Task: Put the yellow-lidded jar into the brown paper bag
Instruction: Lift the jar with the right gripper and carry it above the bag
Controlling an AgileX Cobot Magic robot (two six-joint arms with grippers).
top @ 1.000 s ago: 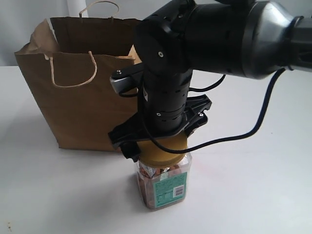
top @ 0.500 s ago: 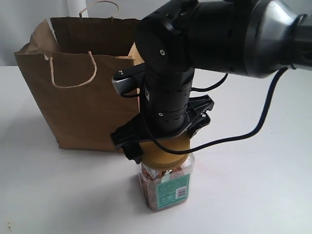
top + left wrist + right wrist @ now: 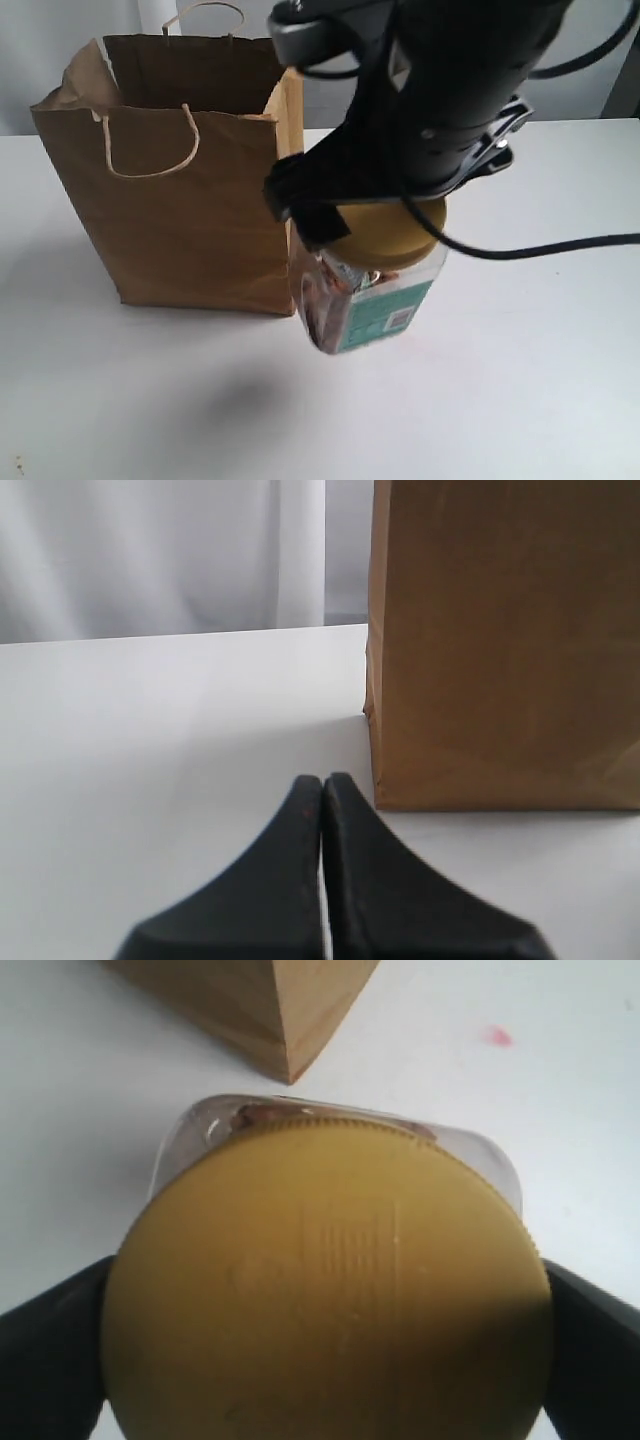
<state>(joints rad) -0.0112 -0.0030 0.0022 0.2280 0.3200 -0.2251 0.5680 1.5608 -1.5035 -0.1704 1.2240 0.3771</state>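
Clearly, our right gripper [image 3: 325,1360] is clamped on the clear, squarish plastic yellow-lidded jar [image 3: 370,300]. Its black fingers [image 3: 50,1360] press on opposite sides of the wide mustard-yellow screw lid [image 3: 385,235]. The jar hangs below the gripper, clear of the white table [image 3: 520,380], and it is tilted, with its base swung off to one side. The creased brown paper bag [image 3: 190,220] stands upright just beside the gripper, its near corner close to the jar and its open mouth above the level of the lid.

Our left gripper [image 3: 322,790] sits low over the table with its jaws pressed together on nothing. The flat side of the bag stands a little way ahead of it.

We judge the jar to be stiff, and fairly heavy for its size given its brownish contents. The lid is the sensible place to hold it: round, rigid and finely ribbed at the edge. Even so, two fingers on a round rim let the body pivot, and the tilt suggests it is doing so. The teal label [image 3: 385,315] and the smooth walls would give a poorer grip. The bag is light, soft paper, so a knock from the swinging base could push it over or fold its rim. We expect the jar must rise above the rim before it moves across.
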